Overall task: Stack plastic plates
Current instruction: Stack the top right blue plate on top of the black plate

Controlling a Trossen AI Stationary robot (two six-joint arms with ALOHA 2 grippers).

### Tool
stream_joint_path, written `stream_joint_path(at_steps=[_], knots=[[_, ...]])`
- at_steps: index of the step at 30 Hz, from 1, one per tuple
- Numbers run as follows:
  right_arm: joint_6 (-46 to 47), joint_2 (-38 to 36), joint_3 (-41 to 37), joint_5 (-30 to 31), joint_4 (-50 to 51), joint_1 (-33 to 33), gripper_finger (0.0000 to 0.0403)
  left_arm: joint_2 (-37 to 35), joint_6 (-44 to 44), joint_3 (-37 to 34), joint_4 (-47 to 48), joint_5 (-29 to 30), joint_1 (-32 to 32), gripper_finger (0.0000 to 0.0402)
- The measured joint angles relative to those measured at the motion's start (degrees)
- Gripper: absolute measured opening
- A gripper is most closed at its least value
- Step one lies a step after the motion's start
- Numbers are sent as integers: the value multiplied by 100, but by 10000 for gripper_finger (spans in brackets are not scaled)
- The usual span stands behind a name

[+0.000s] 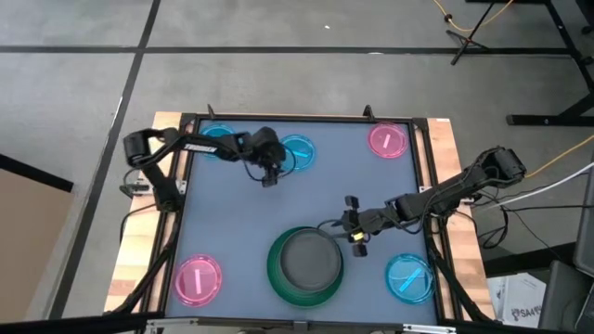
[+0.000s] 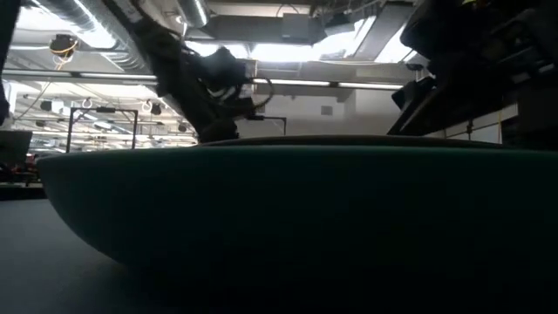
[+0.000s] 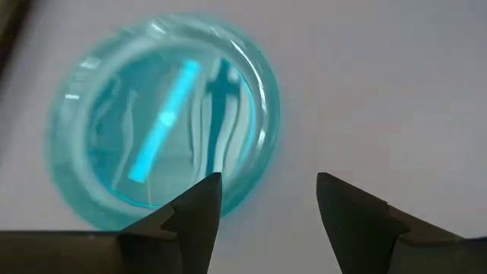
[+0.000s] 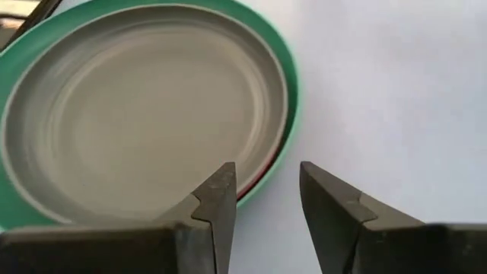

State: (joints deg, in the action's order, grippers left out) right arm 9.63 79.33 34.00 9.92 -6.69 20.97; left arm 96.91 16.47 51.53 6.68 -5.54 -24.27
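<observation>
I count the stack as partly built. In the high view, low and centre of the frame, the dark green plate (image 1: 278, 278) sits on the table (image 1: 241, 223) with the dark grey plate (image 1: 307, 260) nested inside it. My right wrist view shows a thin red-pink edge peeking out between the grey plate (image 4: 144, 106) and the green rim (image 4: 293, 84), so I judge the medium pink plate is already sandwiched there, though I can't see more than that sliver.

Still loose are the four small striped plates: a pink one (image 1: 388, 140) at upper right, a pink one (image 1: 199, 280) at lower left, a translucent blue one (image 1: 409, 277) at lower right, and a blue one (image 1: 299, 153) at upper centre. There may be another blue plate (image 1: 219, 139) under the left arm at upper left; it is mostly hidden.

The left gripper (image 1: 269, 174) hovers at the edge of the upper-centre blue plate (image 3: 163, 122); its fingers are spread apart with nothing between them, one finger over the plate's rim. The right gripper (image 1: 353, 225) is just beside the stack's upper-right edge, fingers also apart and empty, the green rim near one fingertip.

So by my reckoning the big pieces are done and the small ones all remain, with the left arm apparently lining up for the first of them.
</observation>
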Motion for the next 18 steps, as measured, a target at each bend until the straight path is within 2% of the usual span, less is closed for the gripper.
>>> stream_joint_path(at_steps=[3, 8, 14, 18], knots=[[54, 0, 0, 153, -18, 0, 136, 387, 464, 405, 584, 103, 3, 209], [59, 2, 0, 311, -27, 0, 136, 834, 893, 751, 644, 344, 5, 200], [61, 2, 0, 311, -3, 0, 136, 1046, 1108, 802, 636, 411, 31, 188], [47, 2, 0, 311, 0, 0, 136, 1046, 1107, 800, 617, 449, 37, 166]])
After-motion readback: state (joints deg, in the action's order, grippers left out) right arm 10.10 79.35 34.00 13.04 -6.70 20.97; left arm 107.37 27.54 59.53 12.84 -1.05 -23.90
